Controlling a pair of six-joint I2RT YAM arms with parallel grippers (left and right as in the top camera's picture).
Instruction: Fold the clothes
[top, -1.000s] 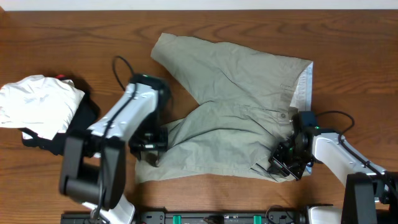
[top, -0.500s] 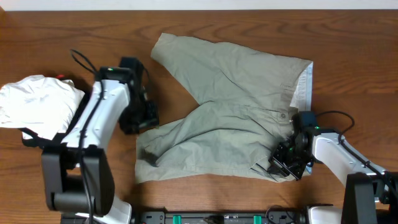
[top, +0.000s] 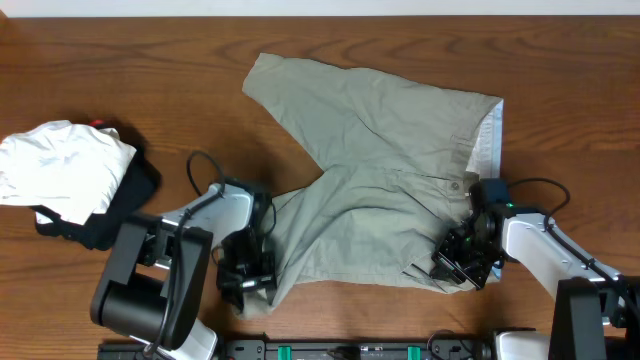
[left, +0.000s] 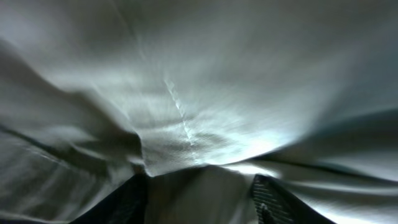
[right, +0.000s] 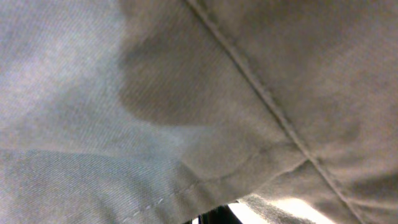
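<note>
Two spare garments sit unmoved at the far left, a white garment (top: 60, 165) lying on a black garment (top: 108, 228). Half a second ago the left arm stood higher, beside the near leg's left edge. Now the left gripper (top: 243, 290) has dropped onto that leg's lower-left hem corner, and the hem there is drawn in toward the middle. The clothes (top: 380, 150) otherwise lie spread across the middle of the table (top: 560, 60), waistband to the right. The right gripper (top: 455, 268) has stayed at the lower-right waistband corner.

Cloth fills the left wrist view. Two dark fingers (left: 127, 200) stand apart at the bottom edge with fabric between them, but whether they clamp it cannot be told. The right wrist view shows only cloth and a seam, so that gripper's state cannot be told either.
</note>
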